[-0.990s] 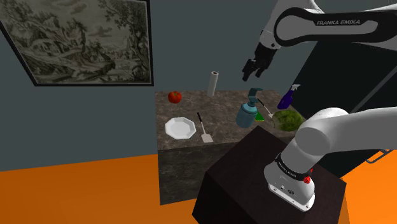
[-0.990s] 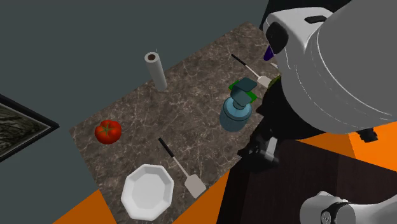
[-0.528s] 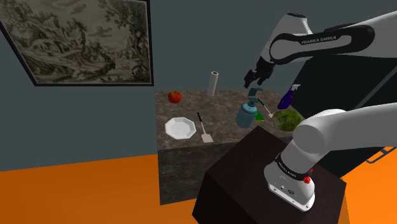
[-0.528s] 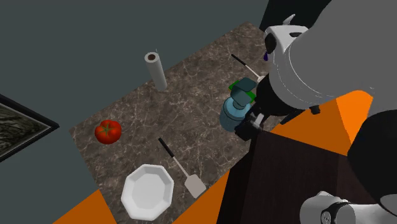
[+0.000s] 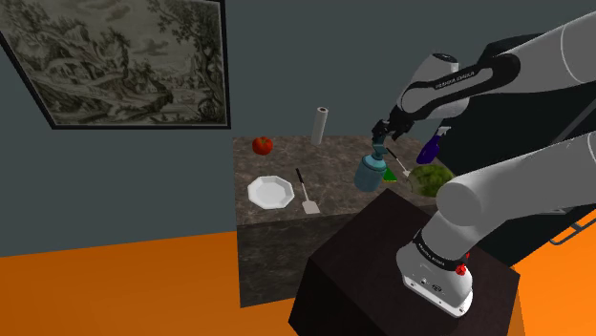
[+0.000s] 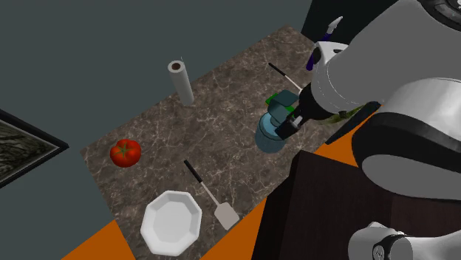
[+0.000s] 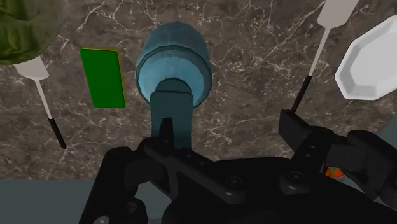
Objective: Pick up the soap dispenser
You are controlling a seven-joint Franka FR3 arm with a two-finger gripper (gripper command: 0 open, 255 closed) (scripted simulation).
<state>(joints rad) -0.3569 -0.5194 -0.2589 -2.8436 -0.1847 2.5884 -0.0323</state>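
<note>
Gripper (image 5: 383, 134) now sits right at the pump top of the soap dispenser (image 5: 370, 173), no longer well above it. Fingers apart, nothing clasped. Dispenser upright on marble counter (image 6: 222, 125), green block (image 7: 102, 77) just beside it. Approach looks nearly done; closing likely next

One soap dispenser (image 5: 370, 174) is counted; one tomato (image 5: 262, 145), one white plate (image 5: 269, 192), one paper roll (image 5: 319, 125), one spray bottle (image 5: 430, 146), one leafy green head (image 5: 432, 179) and one green slab (image 7: 102, 77) are seen; two spatulas (image 6: 207, 191) (image 6: 288, 79) are counted.
</note>
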